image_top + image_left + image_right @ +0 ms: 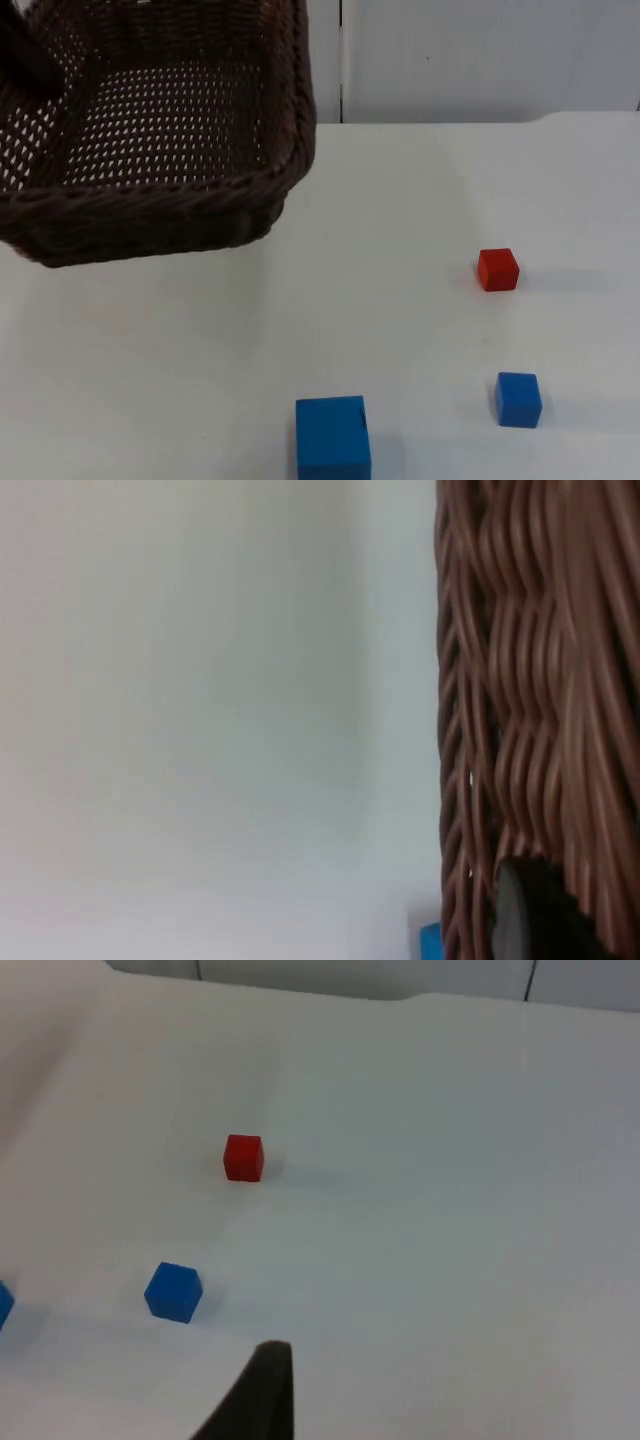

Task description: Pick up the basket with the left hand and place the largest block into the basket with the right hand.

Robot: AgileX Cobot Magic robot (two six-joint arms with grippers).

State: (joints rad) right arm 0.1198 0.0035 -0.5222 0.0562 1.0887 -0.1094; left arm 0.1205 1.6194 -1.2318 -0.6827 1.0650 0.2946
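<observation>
Nearest the top camera, the dark brown woven basket (180, 140) hangs lifted above the white tabletop (180, 340) at the left, its opening tipped toward the camera so the mesh floor shows; its far rim and left side are cut off by the picture's edge. Part of the left arm shows as a black bar at its left rim. From the left wrist camera the basket's woven wall (530, 680) stands close, and one black fingertip of the left end effector (520, 910) lies against the weave, so it is pinching the basket's rim. Beyond that wall a sliver of blue peeks out, too little to identify. The largest blue block (333, 437) sits on the tabletop at the near edge, squarely set with no long axis to speak of, its lower part cut off by the frame. Wide open tabletop lies between it and the basket. To its right, well apart, rests the small blue block (518, 399), and farther back the small red block (497, 269), with free room around both. The right end effector (255, 1395) is held back from the blocks, outside the top camera's view; whether it is spread or pressed together cannot be told.
</observation>
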